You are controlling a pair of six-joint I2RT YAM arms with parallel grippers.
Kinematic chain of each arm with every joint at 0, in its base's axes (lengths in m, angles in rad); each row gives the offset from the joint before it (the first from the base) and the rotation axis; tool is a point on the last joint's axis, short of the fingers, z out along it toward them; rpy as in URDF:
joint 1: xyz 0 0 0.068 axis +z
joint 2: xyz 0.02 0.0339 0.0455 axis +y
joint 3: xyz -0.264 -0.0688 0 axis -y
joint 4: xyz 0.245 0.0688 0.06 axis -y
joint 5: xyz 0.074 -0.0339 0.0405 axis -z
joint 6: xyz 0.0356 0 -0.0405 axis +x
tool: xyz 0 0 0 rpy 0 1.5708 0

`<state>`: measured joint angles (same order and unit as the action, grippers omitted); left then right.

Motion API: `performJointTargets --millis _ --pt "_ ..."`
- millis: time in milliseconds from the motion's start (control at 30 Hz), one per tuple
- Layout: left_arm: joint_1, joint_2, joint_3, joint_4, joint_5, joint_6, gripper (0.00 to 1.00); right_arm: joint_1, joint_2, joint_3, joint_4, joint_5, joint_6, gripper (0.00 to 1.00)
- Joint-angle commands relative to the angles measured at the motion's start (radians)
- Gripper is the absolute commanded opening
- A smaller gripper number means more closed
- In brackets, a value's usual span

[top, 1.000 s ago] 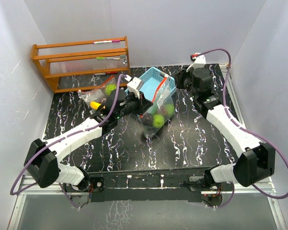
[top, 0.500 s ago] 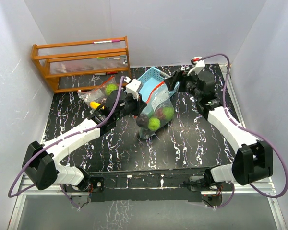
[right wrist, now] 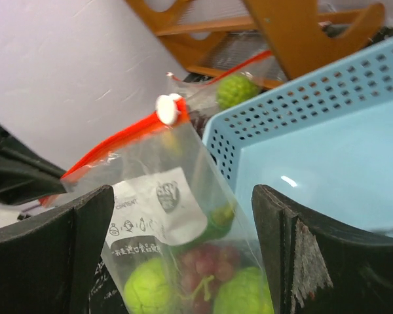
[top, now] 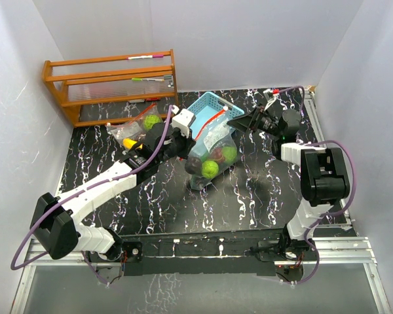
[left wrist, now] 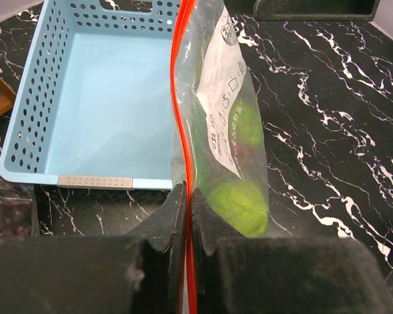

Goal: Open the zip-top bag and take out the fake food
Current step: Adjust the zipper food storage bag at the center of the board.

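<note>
The clear zip-top bag with a red zip strip hangs over the table beside the basket. My left gripper is shut on the strip's left end, and in the wrist view its jaws pinch the red strip. Inside lies the fake food: lime-green balls and dark grapes. My right gripper is open at the bag's right end. Its fingers stand wide on either side of the bag, gripping nothing. A white slider sits on the zip.
A light-blue basket stands just behind the bag. A second bag of fruit lies at the left, in front of a wooden rack. Side walls close in the black marbled table.
My right gripper has opened and let go of the bag's zip end, and that hand has turned and come down a little beside the bag. The bag hangs from the left gripper alone.
</note>
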<state>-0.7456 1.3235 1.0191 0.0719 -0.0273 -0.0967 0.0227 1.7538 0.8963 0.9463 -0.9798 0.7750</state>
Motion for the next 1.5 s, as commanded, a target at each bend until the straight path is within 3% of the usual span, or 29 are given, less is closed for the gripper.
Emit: performJointTargets --millis 0,167,433,633,733,767,833,900,933,1067,1167,1333,1467 --pt "-0.004 -0.021 0.023 0.004 0.014 0.016 0.00 0.003 0.050 0.118 0.263 -0.160 0.076 0.89" --pt "-0.003 -0.016 0.024 0.015 0.037 0.005 0.00 0.012 0.135 0.167 0.351 -0.191 0.166 0.79" --pt "-0.003 -0.027 0.016 0.019 0.037 -0.007 0.00 0.028 0.222 0.184 0.428 -0.200 0.210 0.77" --pt "-0.003 -0.017 0.017 0.020 0.033 -0.012 0.00 0.034 0.249 0.198 0.508 -0.225 0.276 0.32" --pt "-0.003 -0.010 0.021 0.019 0.028 -0.016 0.00 0.034 0.233 0.187 0.519 -0.226 0.286 0.16" --pt "-0.003 -0.009 0.021 0.021 0.022 -0.019 0.03 0.033 0.221 0.179 0.517 -0.224 0.282 0.10" --pt "-0.004 -0.006 0.022 0.030 0.011 -0.031 0.24 0.035 0.187 0.157 0.497 -0.219 0.248 0.07" --pt "-0.003 -0.005 0.027 0.049 0.010 -0.045 0.51 0.043 0.140 0.139 0.379 -0.225 0.150 0.07" --pt "-0.003 -0.003 0.031 0.058 0.014 -0.053 0.59 0.051 0.110 0.134 0.281 -0.221 0.068 0.07" --pt "0.002 0.013 0.072 0.107 0.061 -0.067 0.80 0.114 -0.033 0.183 -0.398 -0.081 -0.454 0.07" --pt "0.016 0.039 0.107 0.148 0.110 -0.069 0.84 0.184 -0.085 0.230 -0.672 0.031 -0.662 0.07" --pt "0.085 0.107 0.147 0.203 0.277 -0.094 0.86 0.220 -0.139 0.192 -0.734 0.093 -0.716 0.07" --pt "0.177 0.140 0.132 0.318 0.428 -0.196 0.83 0.262 -0.184 0.182 -0.789 0.172 -0.765 0.07"
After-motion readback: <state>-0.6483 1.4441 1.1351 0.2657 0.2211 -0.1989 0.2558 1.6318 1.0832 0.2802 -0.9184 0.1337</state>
